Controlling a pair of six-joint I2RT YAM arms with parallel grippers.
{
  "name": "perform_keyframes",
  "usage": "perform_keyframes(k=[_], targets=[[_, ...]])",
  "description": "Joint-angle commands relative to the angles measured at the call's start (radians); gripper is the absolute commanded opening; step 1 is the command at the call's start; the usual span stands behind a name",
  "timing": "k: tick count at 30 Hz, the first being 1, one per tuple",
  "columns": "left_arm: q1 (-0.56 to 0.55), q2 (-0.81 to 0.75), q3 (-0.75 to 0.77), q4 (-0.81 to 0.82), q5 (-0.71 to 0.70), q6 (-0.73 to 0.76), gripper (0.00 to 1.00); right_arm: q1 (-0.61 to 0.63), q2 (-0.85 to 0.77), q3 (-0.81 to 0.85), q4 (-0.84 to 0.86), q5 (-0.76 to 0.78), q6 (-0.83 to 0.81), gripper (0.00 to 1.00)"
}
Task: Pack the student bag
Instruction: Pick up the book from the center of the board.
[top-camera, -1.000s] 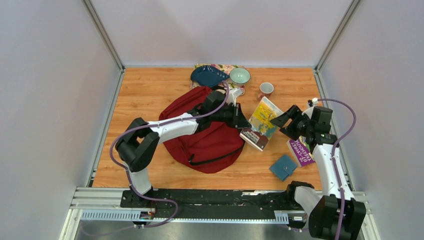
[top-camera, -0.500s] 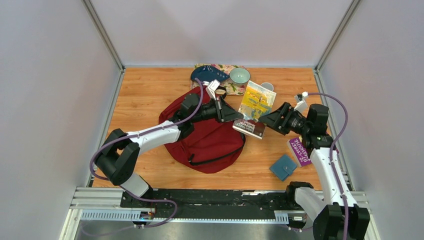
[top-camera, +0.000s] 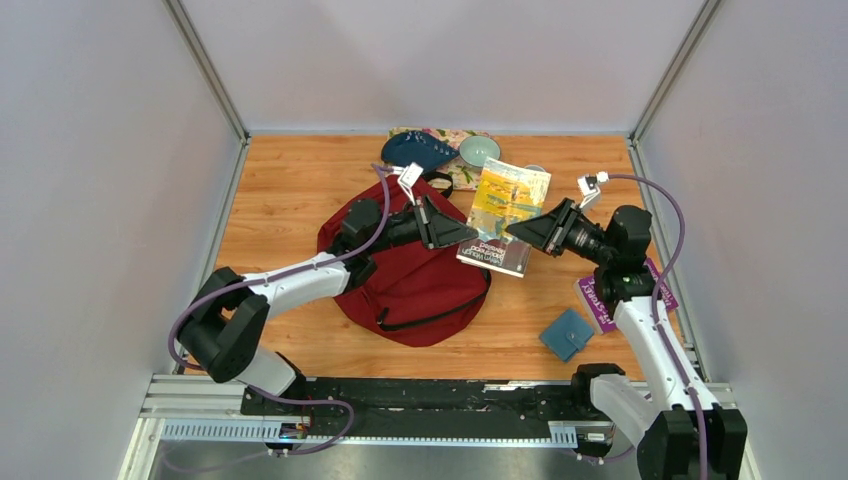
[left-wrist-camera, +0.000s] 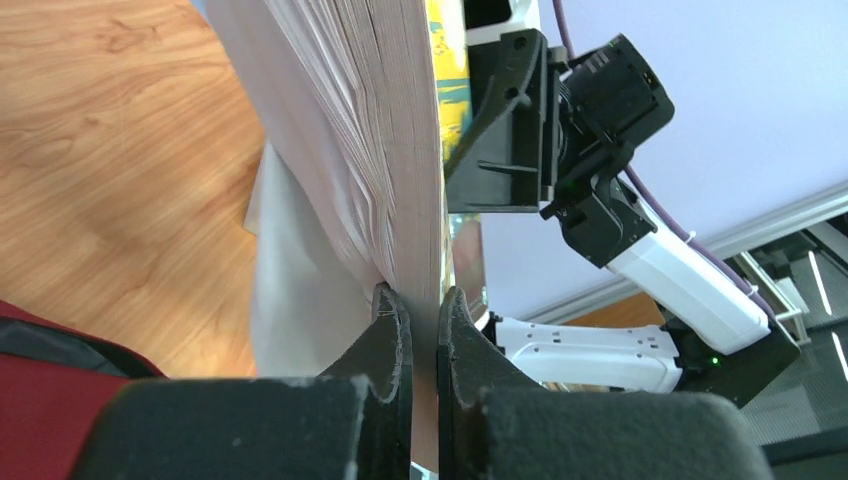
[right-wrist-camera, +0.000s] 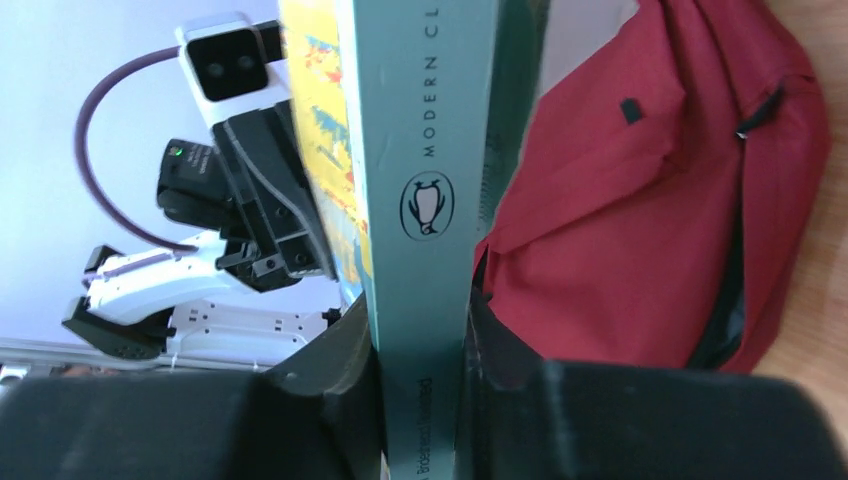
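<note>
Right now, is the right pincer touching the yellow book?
Touching. Right wrist view: the right pincer clamps the yellow book by its spine, no gap.

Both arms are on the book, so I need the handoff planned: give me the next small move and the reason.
Probably open the left gripper. The right gripper clamps the book by its spine, while the left pinches only its page edge. The book hangs raised by the student bag, so one grip should carry it.

Yellow paperback (top-camera: 508, 205) raised off the wooden table (top-camera: 290, 190), purple book (top-camera: 598, 305) near blue wallet (top-camera: 566, 334), teal bowl (top-camera: 480, 150) and floral cloth (top-camera: 464, 176) at the back
</note>
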Motion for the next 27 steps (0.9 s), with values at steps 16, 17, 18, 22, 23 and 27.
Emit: perform_keyframes(k=[16, 17, 18, 22, 23, 27], targets=[[0.031, -0.129, -0.01, -0.05, -0.048, 0.114, 0.77, 0.042, -0.057, 0.017, 0.403, -0.176, 0.23, 0.0], [0.037, -0.116, -0.003, -0.032, -0.042, 0.105, 0.77, 0.045, -0.056, 0.017, 0.423, -0.181, 0.237, 0.0], [0.044, -0.11, -0.006, -0.017, -0.036, 0.092, 0.77, 0.045, -0.054, 0.015, 0.431, -0.187, 0.241, 0.0], [0.062, -0.092, -0.006, 0.068, -0.015, 0.022, 0.77, 0.057, -0.054, 0.017, 0.463, -0.205, 0.261, 0.0], [0.068, -0.081, 0.005, 0.089, -0.004, 0.013, 0.77, 0.062, -0.053, 0.02, 0.475, -0.212, 0.264, 0.0], [0.07, -0.061, 0.034, 0.143, 0.053, -0.029, 0.78, 0.082, -0.03, 0.038, 0.469, -0.245, 0.249, 0.0]])
